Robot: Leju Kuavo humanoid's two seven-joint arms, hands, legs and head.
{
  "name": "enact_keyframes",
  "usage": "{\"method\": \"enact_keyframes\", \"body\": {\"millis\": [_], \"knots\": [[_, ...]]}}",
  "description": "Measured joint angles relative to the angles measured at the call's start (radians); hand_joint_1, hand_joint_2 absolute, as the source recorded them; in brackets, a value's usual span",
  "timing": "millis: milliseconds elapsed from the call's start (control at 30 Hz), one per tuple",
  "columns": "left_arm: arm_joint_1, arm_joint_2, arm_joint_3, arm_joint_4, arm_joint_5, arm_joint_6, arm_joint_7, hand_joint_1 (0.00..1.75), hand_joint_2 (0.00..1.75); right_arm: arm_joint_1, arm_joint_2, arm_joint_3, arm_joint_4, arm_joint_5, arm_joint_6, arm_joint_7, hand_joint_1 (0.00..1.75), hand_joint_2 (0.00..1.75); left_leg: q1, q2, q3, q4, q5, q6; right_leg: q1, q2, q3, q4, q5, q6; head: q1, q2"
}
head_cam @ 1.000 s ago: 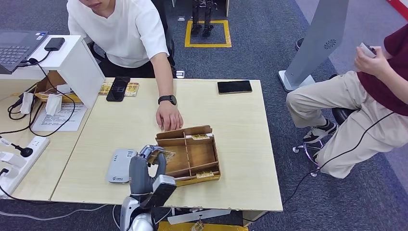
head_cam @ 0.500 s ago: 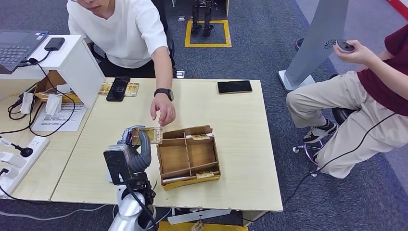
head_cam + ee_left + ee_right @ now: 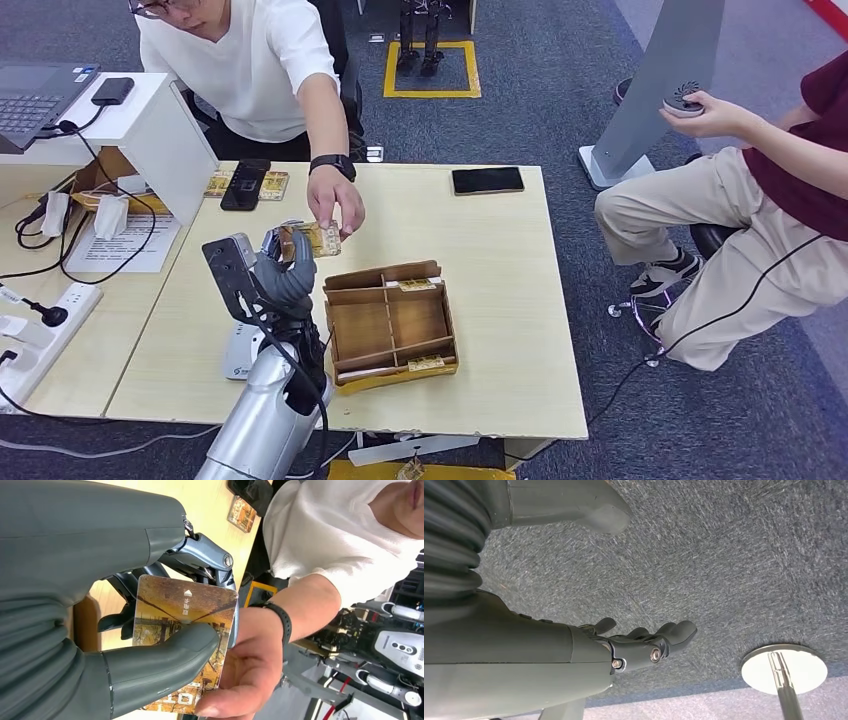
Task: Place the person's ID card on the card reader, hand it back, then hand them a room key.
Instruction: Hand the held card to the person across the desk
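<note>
My left hand (image 3: pixel 283 270) is raised above the table, pinching a golden picture card (image 3: pixel 320 239) between thumb and fingers. In the left wrist view the thumb (image 3: pixel 165 652) presses on the card (image 3: pixel 190 612). The person's hand (image 3: pixel 335 210) reaches across and grips the card's far end, its fingers (image 3: pixel 252 667) wrapped around the edge. The white card reader (image 3: pixel 236 358) lies on the table under my left forearm, partly hidden. A wooden tray (image 3: pixel 392 322) with more cards in its slots stands beside it. My right hand (image 3: pixel 644 640) hangs over grey carpet, fingers loosely apart, holding nothing.
A black phone (image 3: pixel 487 180) lies at the table's far right edge; another phone (image 3: pixel 245 184) and loose cards (image 3: pixel 273 185) lie far left. A white riser (image 3: pixel 155 135) with a laptop, cables and a power strip (image 3: pixel 35 335) stand left. A second person (image 3: pixel 760 200) sits at the right.
My left arm rose from the tray and swung the card away towards the person. The person's hand lifted off the table and took hold of the card.
</note>
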Motion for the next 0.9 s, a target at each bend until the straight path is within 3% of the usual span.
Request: {"method": "enact_keyframes", "body": {"millis": [200, 233, 333, 367, 600, 733, 900], "knots": [[-0.077, 0.002, 0.0, 0.112, -0.042, 0.079, -0.025, 1.73, 1.75, -0.005, 0.0, -0.006, 0.0, 0.022, 0.0, 0.011, 0.0, 1.75, 0.0, 0.0, 0.0, 0.0, 0.0, 0.0, 0.0, 0.0, 0.0, 0.0, 0.0, 0.0, 0.0, 0.0], [-0.09, 0.002, 0.0, 0.133, -0.053, 0.089, -0.032, 1.5, 1.75, -0.006, 0.0, -0.006, 0.0, 0.026, 0.0, 0.014, 0.0, 1.75, 0.0, 0.0, 0.0, 0.0, 0.0, 0.0, 0.0, 0.0, 0.0, 0.0, 0.0, 0.0, 0.0, 0.0], [-0.118, 0.002, 0.002, 0.202, -0.106, 0.104, -0.047, 0.24, 1.75, -0.008, 0.0, -0.008, 0.001, 0.033, 0.0, 0.018, 0.0, 1.75, 0.0, 0.0, 0.0, 0.0, 0.0, 0.0, 0.0, 0.0, 0.0, 0.0, 0.0, 0.0, 0.0, 0.0], [-0.125, 0.002, 0.003, 0.225, -0.128, 0.106, -0.051, 0.03, 1.75, -0.009, 0.0, -0.008, 0.002, 0.035, 0.0, 0.019, 0.0, 1.75, 0.0, 0.0, 0.0, 0.0, 0.0, 0.0, 0.0, 0.0, 0.0, 0.0, 0.0, 0.0, 0.0, 0.0], [-0.146, -0.017, 0.045, 0.325, -0.26, 0.111, -0.086, 0.0, 1.75, -0.012, 0.0, -0.011, 0.012, 0.038, 0.0, 0.022, 0.0, 1.75, 0.0, 0.0, 0.0, 0.0, 0.0, 0.0, 0.0, 0.0, 0.0, 0.0, 0.0, 0.0, 0.0, 0.0], [-0.147, -0.029, 0.068, 0.337, -0.268, 0.112, -0.085, 0.0, 0.0, -0.013, 0.0, -0.012, 0.016, 0.036, 0.0, 0.022, 0.0, 1.75, 0.0, 0.0, 0.0, 0.0, 0.0, 0.0, 0.0, 0.0, 0.0, 0.0, 0.0, 0.0, 0.0, 0.0], [-0.146, -0.031, 0.076, 0.339, -0.252, 0.107, -0.07, 0.0, 0.0, -0.013, 0.0, -0.015, 0.017, 0.027, 0.0, 0.02, 0.0, 1.75, 0.0, 0.0, 0.0, 0.0, 0.0, 0.0, 0.0, 0.0, 0.0, 0.0, 0.0, 0.0, 0.0, 0.0]]}}
